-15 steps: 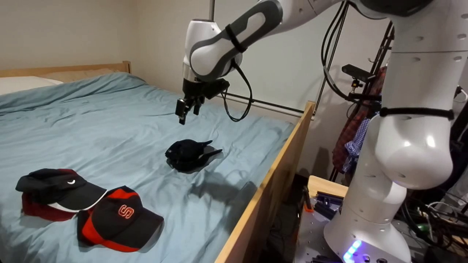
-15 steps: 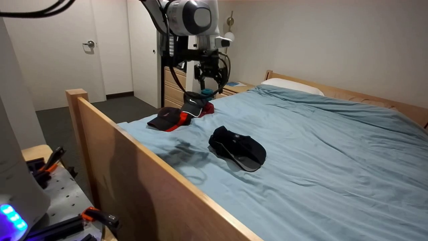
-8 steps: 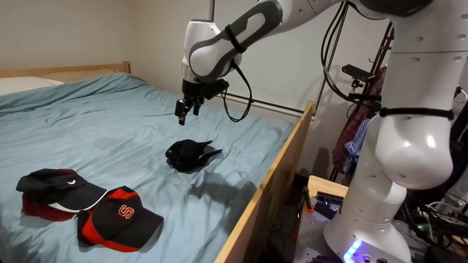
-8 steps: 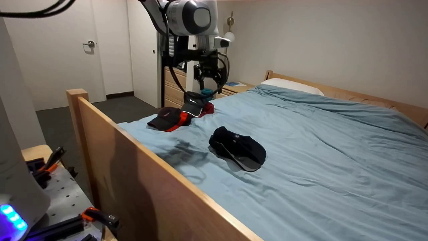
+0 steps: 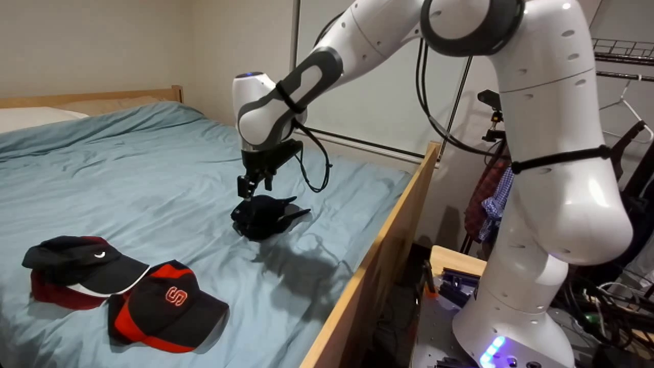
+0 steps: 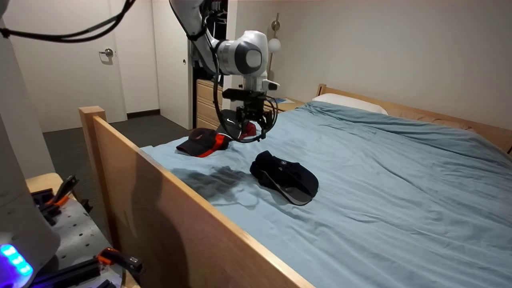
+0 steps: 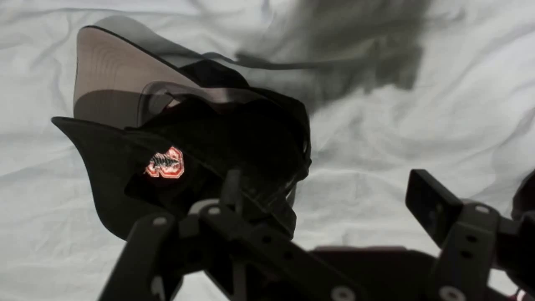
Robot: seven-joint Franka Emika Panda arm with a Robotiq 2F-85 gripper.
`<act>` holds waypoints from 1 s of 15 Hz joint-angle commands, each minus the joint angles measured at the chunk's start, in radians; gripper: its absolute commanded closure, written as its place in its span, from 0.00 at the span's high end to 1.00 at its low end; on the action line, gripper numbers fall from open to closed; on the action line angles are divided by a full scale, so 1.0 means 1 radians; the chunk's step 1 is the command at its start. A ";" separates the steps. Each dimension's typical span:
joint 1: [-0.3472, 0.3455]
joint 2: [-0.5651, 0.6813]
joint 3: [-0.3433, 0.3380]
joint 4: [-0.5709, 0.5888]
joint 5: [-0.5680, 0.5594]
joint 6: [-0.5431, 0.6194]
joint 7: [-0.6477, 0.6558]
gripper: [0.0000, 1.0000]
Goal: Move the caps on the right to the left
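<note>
Two plain black caps lie together on the blue bed cover, in both exterior views point(image 5: 263, 220) point(image 6: 286, 176). In the wrist view the caps point(image 7: 234, 138) fill the left and centre; one shows a small red-and-white emblem and black brim, the other a pale brim underside. My gripper point(image 5: 257, 189) is open, with nothing between its fingers. It hangs just above the caps' crown end in an exterior view; it also shows in an exterior view point(image 6: 252, 130). In the wrist view the gripper point(image 7: 330, 196) has its left finger over the caps' edge and its right finger over bare cover.
A red-and-black cap with an S point(image 5: 171, 306) and a black cap with a white logo and red part point(image 5: 87, 268) lie beside each other on the bed. A wooden bed board point(image 5: 380, 250) stands between bed and robot base. Cables point(image 5: 311, 168) hang from the wrist.
My gripper has come down towards the black caps, and slightly left in an exterior view. It stays open. The caps have not moved.
</note>
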 commanded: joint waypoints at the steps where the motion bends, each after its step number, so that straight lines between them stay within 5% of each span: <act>1: -0.031 0.135 0.016 0.116 -0.001 0.044 -0.051 1.00; 10: -0.039 0.283 -0.007 0.215 -0.037 0.155 -0.096 1.00; 11: -0.040 0.289 -0.008 0.217 -0.036 0.162 -0.097 0.75; 15: -0.041 0.301 -0.010 0.230 -0.037 0.157 -0.106 0.53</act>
